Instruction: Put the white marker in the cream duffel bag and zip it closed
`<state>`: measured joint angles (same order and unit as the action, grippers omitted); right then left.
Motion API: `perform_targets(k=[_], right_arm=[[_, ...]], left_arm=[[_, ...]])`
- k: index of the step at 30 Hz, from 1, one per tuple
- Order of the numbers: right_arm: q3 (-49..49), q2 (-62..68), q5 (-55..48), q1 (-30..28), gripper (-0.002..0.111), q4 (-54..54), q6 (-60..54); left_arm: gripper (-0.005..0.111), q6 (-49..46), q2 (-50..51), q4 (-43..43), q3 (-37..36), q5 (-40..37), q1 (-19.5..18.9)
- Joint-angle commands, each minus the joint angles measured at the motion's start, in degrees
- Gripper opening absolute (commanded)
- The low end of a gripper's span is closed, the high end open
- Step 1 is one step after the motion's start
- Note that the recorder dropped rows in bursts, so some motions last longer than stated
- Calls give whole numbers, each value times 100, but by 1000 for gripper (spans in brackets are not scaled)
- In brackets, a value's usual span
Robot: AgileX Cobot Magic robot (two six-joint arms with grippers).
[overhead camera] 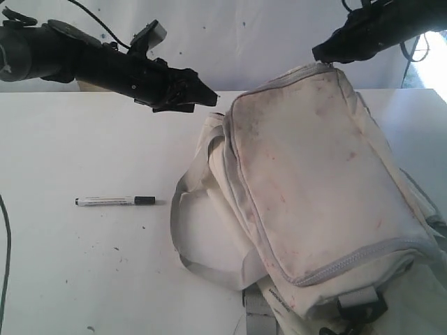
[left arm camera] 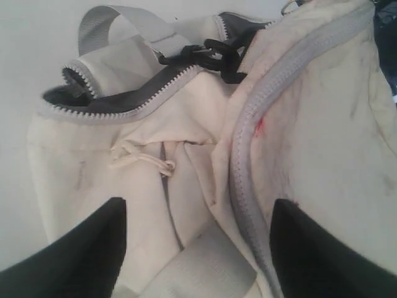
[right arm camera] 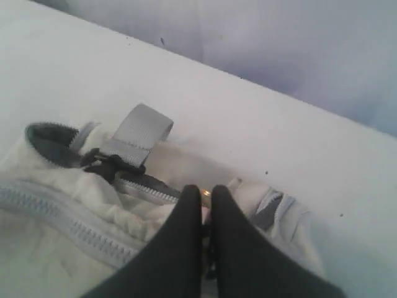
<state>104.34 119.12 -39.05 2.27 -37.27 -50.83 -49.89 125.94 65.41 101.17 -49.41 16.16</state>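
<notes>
1. Marker lies flat on the white tabletop, its black cap pointing toward the bag. It is close to the bag's strap and nothing touches it.
2. Bag rests on the right half of the tabletop with its stained cream panel facing up. A grey strap loops out on the marker's side.
3. Left end effector hangs just above the bag's far left corner, fingers spread wide with nothing between them.
4. Below those fingers, a zipper gapes open on a dark lining, and a black clip sits near its end.
5. Right end effector is at the bag's far top corner, tips pinched together on the bag's edge. A small shiny piece shows between the tips; what it is I cannot tell.
</notes>
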Motion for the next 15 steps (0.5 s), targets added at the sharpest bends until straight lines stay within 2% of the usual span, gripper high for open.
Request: perform_targets(k=[1,2,6,10,15], right_arm=[[47,-66,-238,-2,0,-313,-2746],[47,-66,-278,-2,0,-567,-3367],[47,-66,-277,-2,0,-1624,-3640],[47,-66,65,-2,0,-1859,-2526],[47,-66,-955,-2,0,-1832,-3994]], left_arm=[[71,-22,184,141,219,-309,56],[71,-22,228,130,219,-309,56],[71,-22,266,156,219,-309,56],[70,-22,266,182,219,-349,56],[59,7,266,223,219,-243,56]])
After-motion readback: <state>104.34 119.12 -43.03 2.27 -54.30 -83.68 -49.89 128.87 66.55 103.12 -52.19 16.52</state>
